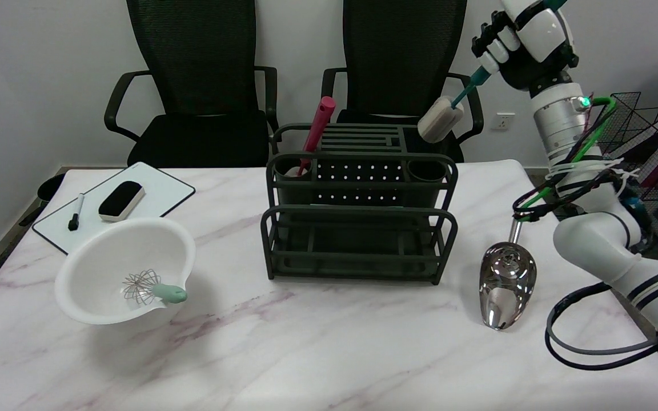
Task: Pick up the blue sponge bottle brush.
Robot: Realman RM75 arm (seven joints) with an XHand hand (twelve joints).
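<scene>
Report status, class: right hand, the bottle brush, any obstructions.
Right hand grips brush handle, raised high. Bottle brush airborne, sponge head hanging above dish rack rear right corner. Nothing touching it; path clear.

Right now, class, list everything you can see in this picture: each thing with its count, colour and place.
brush: 1, teal handle, pale sponge head, held in the air above the rack's right end
rack: 1, dark green, table centre
red utensil: 1, standing in the rack's left cup
bowl: 1, white, front left
whisk: 1, wire, green handle, in the bowl
whiteboard: 1, white, back left
eraser: 1, black, on the whiteboard
marker: 1, black, on the whiteboard
scoop: 1, shiny metal, right
chairs: 2, black, behind the table
table: 1, white marble
right hand: 1, black-and-white, top right, grips the brush handle
</scene>
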